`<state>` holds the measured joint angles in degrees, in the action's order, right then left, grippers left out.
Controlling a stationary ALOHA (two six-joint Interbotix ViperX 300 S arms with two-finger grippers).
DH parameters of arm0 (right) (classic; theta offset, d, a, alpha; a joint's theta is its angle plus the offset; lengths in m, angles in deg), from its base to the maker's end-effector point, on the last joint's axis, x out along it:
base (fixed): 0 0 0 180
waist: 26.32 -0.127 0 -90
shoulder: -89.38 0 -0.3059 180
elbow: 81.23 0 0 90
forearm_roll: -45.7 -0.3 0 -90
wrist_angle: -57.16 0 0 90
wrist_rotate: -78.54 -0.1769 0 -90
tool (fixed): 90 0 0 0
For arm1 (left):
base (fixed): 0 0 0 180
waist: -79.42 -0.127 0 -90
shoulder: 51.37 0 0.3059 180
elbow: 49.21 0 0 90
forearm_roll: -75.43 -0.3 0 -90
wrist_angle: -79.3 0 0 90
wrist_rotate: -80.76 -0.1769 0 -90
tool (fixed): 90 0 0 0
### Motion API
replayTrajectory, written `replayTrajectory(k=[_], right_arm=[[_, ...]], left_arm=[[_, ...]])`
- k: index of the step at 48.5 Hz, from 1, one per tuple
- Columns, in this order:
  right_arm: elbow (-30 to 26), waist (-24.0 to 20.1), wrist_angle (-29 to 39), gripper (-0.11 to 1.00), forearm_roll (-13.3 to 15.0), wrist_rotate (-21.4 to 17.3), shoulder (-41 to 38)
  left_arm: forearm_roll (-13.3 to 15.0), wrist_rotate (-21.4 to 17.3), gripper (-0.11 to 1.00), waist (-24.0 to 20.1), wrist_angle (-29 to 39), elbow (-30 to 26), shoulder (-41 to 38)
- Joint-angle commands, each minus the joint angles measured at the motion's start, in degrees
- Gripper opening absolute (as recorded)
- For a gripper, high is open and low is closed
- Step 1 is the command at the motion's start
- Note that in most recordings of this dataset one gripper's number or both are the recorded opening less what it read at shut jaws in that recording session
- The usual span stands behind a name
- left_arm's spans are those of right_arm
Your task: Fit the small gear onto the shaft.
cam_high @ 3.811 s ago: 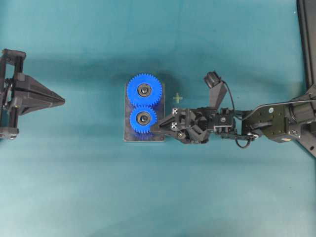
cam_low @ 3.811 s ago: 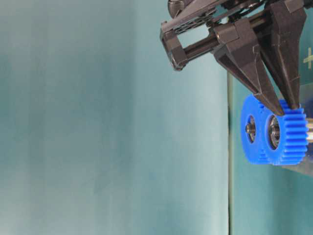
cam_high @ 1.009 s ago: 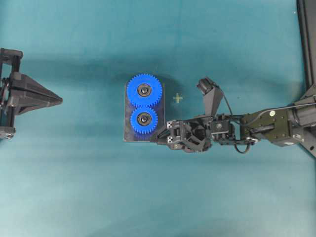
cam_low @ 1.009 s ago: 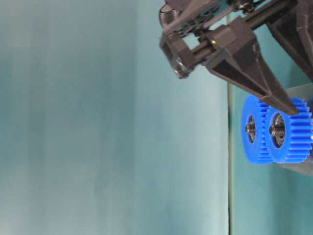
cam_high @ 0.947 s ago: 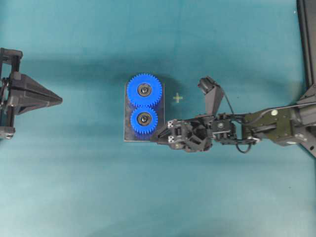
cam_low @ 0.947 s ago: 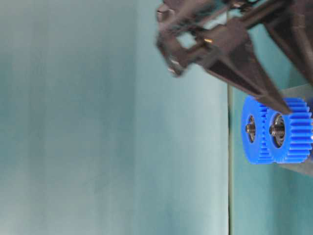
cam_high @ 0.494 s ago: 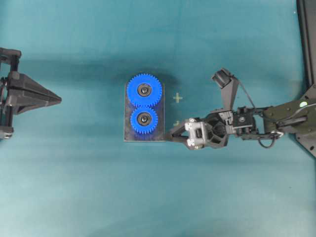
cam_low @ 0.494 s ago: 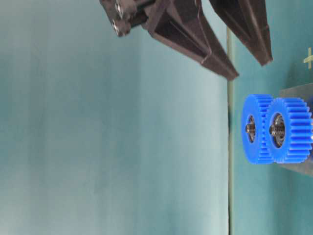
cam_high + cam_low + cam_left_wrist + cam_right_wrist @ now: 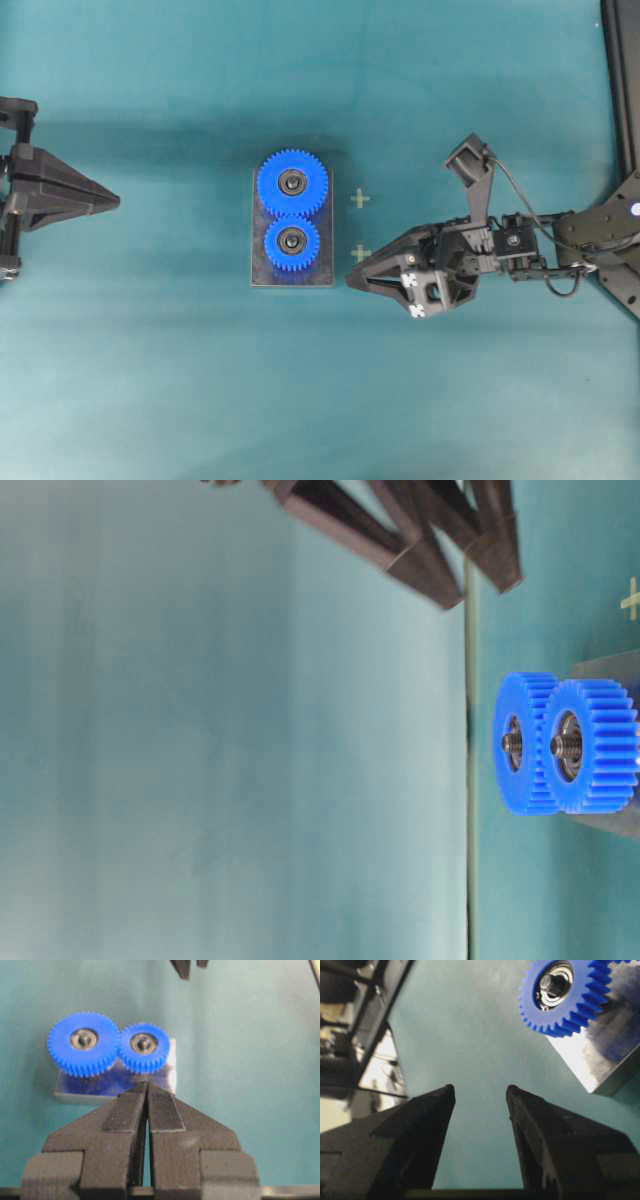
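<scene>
The small gear (image 9: 292, 240) sits flat on the grey plate (image 9: 258, 277), meshed with the larger blue gear (image 9: 292, 184). The shaft's silver tip (image 9: 547, 981) shows in the small gear's hub (image 9: 565, 990). The small gear also shows in the left wrist view (image 9: 145, 1046) and the table-level view (image 9: 590, 745). My right gripper (image 9: 352, 281) is open and empty, apart from the plate on its right; its jaws stand wide in the right wrist view (image 9: 480, 1091). My left gripper (image 9: 118, 202) is shut and empty, far left of the gears, with its tip (image 9: 147, 1084) pointing at the plate.
Teal tabletop all round the plate. Two pale cross marks (image 9: 360, 199) lie right of the plate. A dark frame edge (image 9: 622, 80) runs along the right side.
My right gripper has let go of the small gear, drawn back to the right and lifted away. The small gear stays on the shaft. The left arm has hardly moved.
</scene>
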<state>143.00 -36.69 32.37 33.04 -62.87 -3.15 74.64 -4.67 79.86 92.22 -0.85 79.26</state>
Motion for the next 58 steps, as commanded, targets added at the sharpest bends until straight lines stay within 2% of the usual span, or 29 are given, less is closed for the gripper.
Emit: replayTrajectory(k=[1, 11, 22, 31, 39, 54, 58], right_arm=[[-0.4, 0.2, -0.5, 0.57, 0.8, 3.9, 1.2], [-0.6, 0.2, -0.5, 0.57, 2.5, 11.9, 1.1], [-0.4, 0.3, -0.8, 0.57, 3.5, 19.4, 1.1], [-0.4, 0.3, -0.5, 0.57, 4.0, 25.5, 1.1], [-0.4, 0.5, -0.5, 0.58, 4.1, 29.0, 1.1], [0.4, 0.9, -0.4, 0.58, 4.1, 37.5, 1.0], [0.4, 1.1, -0.4, 0.58, 4.1, 38.6, 1.0]], left_arm=[[-0.2, -0.1, 0.00, 0.0, -0.9, -0.6, -0.2], [-0.2, 0.0, 0.00, 0.1, -1.5, -0.4, -0.4], [-0.2, 0.2, 0.00, 0.1, -7.6, 1.7, -0.2], [-0.2, 1.8, 0.00, 0.1, -8.5, 2.6, -0.4], [-0.2, 4.4, 0.00, 0.3, -8.8, 3.7, 0.5], [-0.2, 4.9, 0.00, 0.6, -11.3, 6.0, 3.6], [-0.2, 5.1, 0.00, 0.6, -11.3, 6.1, 3.6]])
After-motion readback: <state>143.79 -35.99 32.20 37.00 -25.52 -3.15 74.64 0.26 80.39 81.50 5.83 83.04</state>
